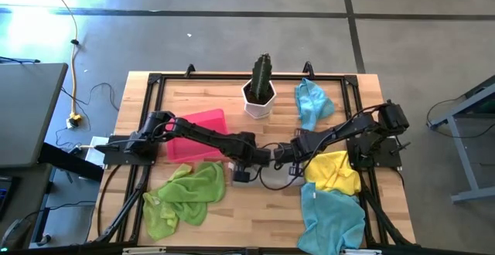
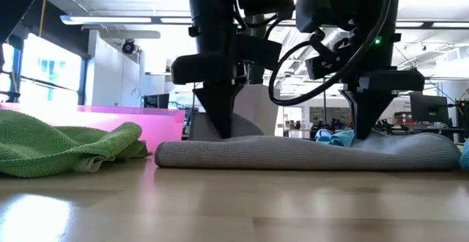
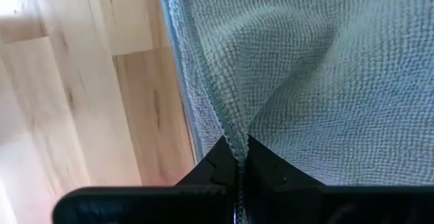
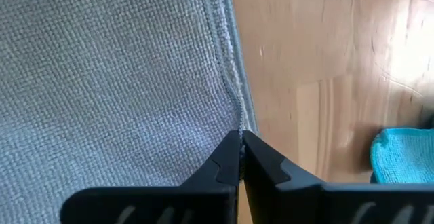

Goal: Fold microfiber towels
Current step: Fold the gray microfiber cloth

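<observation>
As grippers pinch grey towel (image 2: 300, 152) edges

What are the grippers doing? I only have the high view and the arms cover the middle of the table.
Observer: Both are down on a grey towel lying flat between them. The left gripper is shut on its edge.
Operator: And the right?
Observer: The right gripper is shut on the hem at the opposite side, with bare wood beside it.
Operator: Is the towel lifted?
Observer: Not in the low view: it lies on the table, only slightly bunched where the fingers pinch it.
</observation>
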Action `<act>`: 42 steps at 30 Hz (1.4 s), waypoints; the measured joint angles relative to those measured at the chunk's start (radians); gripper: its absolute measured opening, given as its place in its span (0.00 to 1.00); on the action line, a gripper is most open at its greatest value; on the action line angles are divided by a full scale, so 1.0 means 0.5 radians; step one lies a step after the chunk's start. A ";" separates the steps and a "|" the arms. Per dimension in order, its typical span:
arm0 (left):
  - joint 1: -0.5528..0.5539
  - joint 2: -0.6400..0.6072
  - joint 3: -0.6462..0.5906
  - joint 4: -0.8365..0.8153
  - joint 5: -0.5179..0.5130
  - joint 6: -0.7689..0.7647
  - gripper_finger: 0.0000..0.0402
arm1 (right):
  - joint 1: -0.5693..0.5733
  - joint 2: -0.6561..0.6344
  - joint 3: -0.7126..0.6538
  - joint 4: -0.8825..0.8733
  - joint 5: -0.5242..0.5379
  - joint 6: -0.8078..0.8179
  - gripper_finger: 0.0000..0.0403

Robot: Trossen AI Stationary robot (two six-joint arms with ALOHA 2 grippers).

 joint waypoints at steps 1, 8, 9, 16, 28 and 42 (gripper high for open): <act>0.000 0.000 0.000 0.005 -0.002 0.000 0.00 | 0.000 0.000 0.000 0.003 0.001 0.000 0.01; 0.001 0.000 0.000 -0.075 -0.179 -0.058 0.13 | 0.000 0.000 0.001 -0.054 0.002 -0.008 0.20; 0.004 0.000 0.000 -0.102 -0.215 -0.082 0.16 | 0.000 0.000 0.004 -0.093 0.013 0.007 0.23; 0.008 0.000 0.000 -0.333 -0.395 -0.217 0.34 | 0.000 -0.051 0.007 -0.215 0.086 0.215 0.32; -0.173 0.000 0.000 -0.205 0.213 0.108 0.33 | 0.149 -0.079 0.008 0.218 -0.001 0.219 0.29; -0.222 0.036 -0.089 -0.055 0.246 -0.229 0.30 | 0.203 0.055 0.008 0.285 0.094 0.373 0.29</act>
